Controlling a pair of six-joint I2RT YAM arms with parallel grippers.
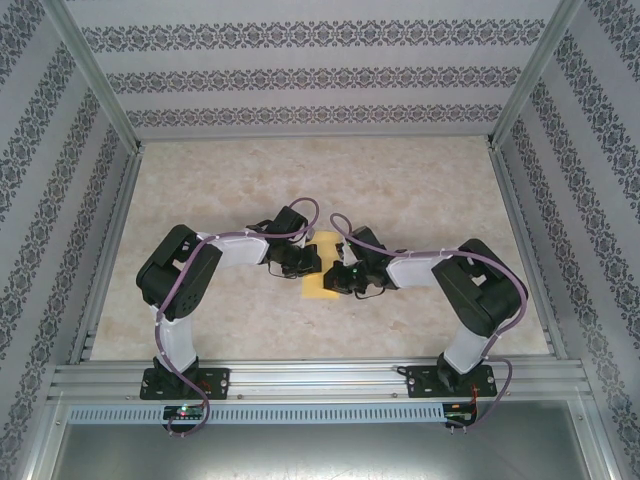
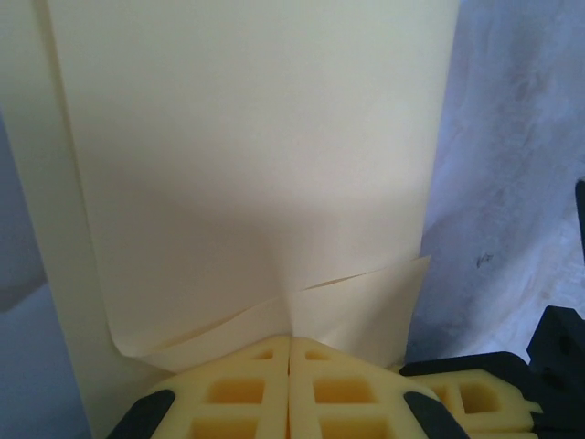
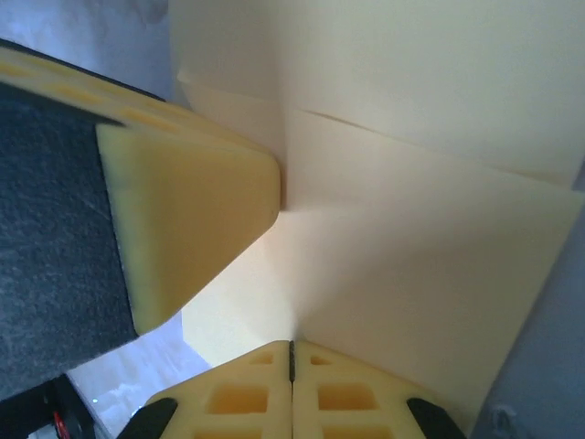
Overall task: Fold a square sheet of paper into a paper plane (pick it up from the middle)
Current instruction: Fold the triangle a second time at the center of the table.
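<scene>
On table (image 1: 250, 180): paper (image 2: 256, 165) under L tool (image 2: 290, 352), R tool (image 3: 292, 352) (shut)

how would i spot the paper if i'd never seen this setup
Find the marbled beige table and look at its middle. There the left gripper and the right gripper both press on the sheet of paper, a flat yellow strip, unlike the black hardware around it.
</scene>
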